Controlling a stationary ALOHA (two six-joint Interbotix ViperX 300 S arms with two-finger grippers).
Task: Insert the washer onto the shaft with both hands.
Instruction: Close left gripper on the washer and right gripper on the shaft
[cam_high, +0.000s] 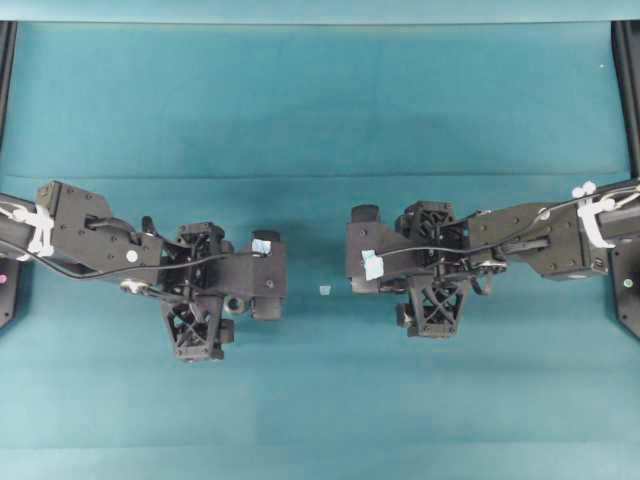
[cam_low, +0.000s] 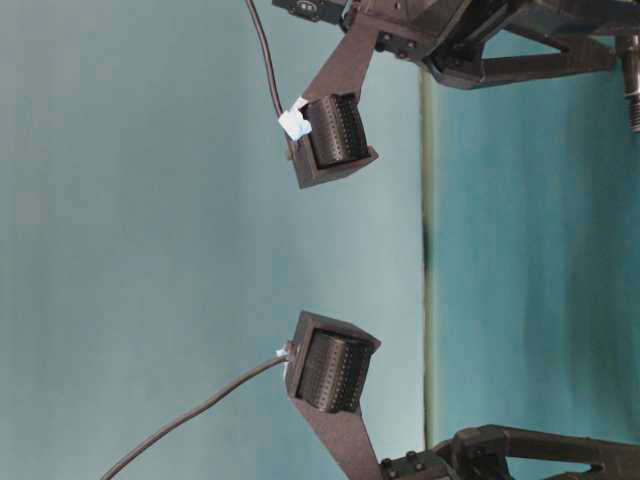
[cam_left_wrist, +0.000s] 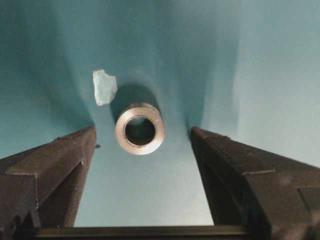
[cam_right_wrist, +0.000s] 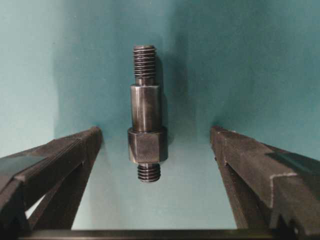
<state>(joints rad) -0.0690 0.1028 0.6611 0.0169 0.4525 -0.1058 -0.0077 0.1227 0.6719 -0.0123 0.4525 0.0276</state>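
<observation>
From overhead, the two black arms reach in from either side of a teal table and face each other across its middle. The left gripper sits on the left of the view, the right gripper on the right, each carrying a small pale blue tag. A small pale scrap lies on the table between them, touching neither. The washer shows as a small grey ring just under the left gripper's body; the shaft is hidden from this view.

The table-level view is turned on its side. Two ribbed black finger pads stand well apart against the teal background, one near the top and one near the bottom, with nothing between them. Which gripper they belong to I cannot tell.

In the left wrist view the jaws are spread wide. The washer lies on the table between the two fingers, nearer the left one but clear of both, its dark hole facing the camera. The pale scrap lies just beyond it.

In the right wrist view the jaws are likewise wide apart and hold nothing. The shaft lies on the table between the fingers, pointing away from the camera, threaded at both ends with a hexagonal collar near the closer end, touching neither finger.
</observation>
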